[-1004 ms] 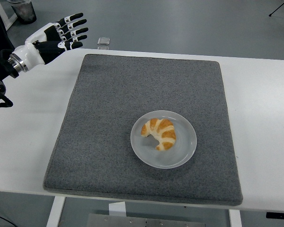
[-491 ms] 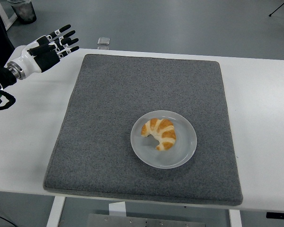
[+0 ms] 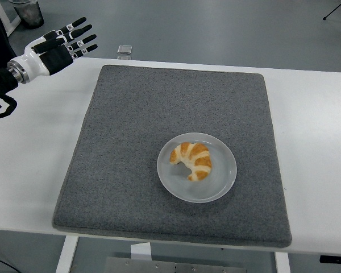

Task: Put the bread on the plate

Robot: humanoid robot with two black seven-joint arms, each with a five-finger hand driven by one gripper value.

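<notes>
A golden croissant lies on a pale translucent plate right of the middle of a grey mat. My left hand is raised over the table's far left corner, well away from the plate. Its fingers are spread and it holds nothing. The right arm does not show.
A small clear object lies at the table's far edge, just beyond the mat. A dark bin stands on the floor at the top left. White tabletop shows on both sides of the mat.
My left hand has drawn back a little to the left and stays at the far left corner with fingers spread. The croissant and plate have not moved.
</notes>
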